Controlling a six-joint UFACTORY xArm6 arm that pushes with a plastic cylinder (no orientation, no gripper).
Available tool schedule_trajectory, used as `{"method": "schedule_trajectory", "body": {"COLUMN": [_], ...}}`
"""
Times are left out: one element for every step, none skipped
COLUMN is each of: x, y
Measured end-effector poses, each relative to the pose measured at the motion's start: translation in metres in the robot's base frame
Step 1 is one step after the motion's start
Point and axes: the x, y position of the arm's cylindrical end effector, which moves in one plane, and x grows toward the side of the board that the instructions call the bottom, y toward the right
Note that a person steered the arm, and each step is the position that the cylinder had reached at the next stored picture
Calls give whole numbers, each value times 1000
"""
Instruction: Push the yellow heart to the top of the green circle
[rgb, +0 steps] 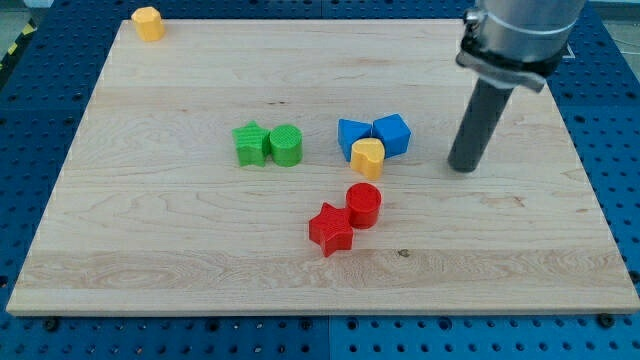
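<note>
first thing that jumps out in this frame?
The thick dark rod at the view's right, my tip on the board just right of the blue blocks. Next, the middle cluster: green star touching green circle, and the yellow heart against the blues. A lone yellow block sits top left.

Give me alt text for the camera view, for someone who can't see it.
My tip rests on a wooden board, apart from and to the view's right of a cluster of two blue blocks and a yellow block. A green star touches a green circle mid-board, a red star and red circle lie below, and another yellow block sits top left.
</note>
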Motion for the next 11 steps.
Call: {"method": "schedule_trajectory", "body": {"x": [8,8,7,2,-27,-42,-44,-63,-78,-78,-98], "y": [-36,-72,-88,-117,-128,-136,-172,-206,-210,-181,-188]}}
